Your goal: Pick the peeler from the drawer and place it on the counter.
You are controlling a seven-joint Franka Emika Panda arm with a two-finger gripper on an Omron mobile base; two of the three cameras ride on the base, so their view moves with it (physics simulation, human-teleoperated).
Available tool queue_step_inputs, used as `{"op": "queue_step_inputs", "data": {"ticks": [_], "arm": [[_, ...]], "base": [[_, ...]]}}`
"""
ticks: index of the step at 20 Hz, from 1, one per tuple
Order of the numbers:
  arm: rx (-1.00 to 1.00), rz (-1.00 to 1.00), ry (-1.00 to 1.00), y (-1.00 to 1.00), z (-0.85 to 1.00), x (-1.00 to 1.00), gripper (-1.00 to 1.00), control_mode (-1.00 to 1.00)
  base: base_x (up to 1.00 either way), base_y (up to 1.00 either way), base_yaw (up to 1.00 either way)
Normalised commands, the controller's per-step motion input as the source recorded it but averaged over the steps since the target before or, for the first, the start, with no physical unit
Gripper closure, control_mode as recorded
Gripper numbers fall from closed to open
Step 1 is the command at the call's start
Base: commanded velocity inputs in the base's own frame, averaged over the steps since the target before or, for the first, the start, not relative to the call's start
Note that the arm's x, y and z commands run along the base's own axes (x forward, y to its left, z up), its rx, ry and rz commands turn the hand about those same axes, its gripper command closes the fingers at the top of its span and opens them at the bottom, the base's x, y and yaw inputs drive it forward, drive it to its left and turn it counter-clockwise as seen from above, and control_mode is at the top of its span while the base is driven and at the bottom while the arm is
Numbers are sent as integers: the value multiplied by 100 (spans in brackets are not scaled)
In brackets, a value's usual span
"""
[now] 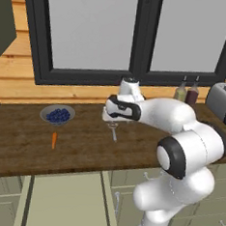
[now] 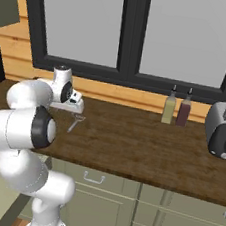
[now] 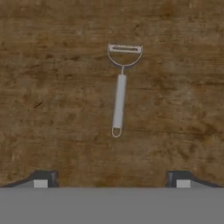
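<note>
Hand view looked straight down past the pincer point(image 3: 112, 181), whose two dark tips stood spread wide apart near the bottom corners, pinching nothing. Between and beyond them, toward twelve o'clock, the peeler point(image 3: 119, 89) lay flat on the dark wood-grain table point(image 3: 52, 109), clear of both tips, its curved bladed head at the twelve o'clock end and its slim grey handle running down toward six o'clock, ending in a small loop. In the left base view the pincer point(image 1: 113, 123) hung just above the table point(image 1: 15, 145), with the peeler point(image 1: 113, 132) lying directly under it. At about nine o'clock from the peeler, well apart from it, sat a grey bowl of blueberries point(image 1: 57, 115), and a small orange carrot point(image 1: 54, 139) lay just in front of that bowl. At six o'clock from the bowl, below the table's front edge, the pale sage-green drawer point(image 1: 63, 202) stood pulled out. Toward three o'clock along the back wall stood two bottles point(image 1: 187, 94) side by side, and beyond them a grey toaster point(image 1: 223, 103). In the right base view the peeler point(image 2: 74, 123) lay on the table just beside the pincer point(image 2: 77, 114).
</note>
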Motion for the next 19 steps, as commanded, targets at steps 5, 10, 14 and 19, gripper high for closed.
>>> {"op": "queue_step_inputs", "data": {"ticks": [5,10,14,19], "arm": [[0,0,0,0,100,-79,-100,-100],[0,0,-3,0,96,-92,-100,-100],[0,0,-1,0,88,-69,-100,-100],[0,0,0,-1,67,-52,-100,-100]], "base": [[0,0,0],[0,0,0],[0,0,0],[0,0,0]]}}
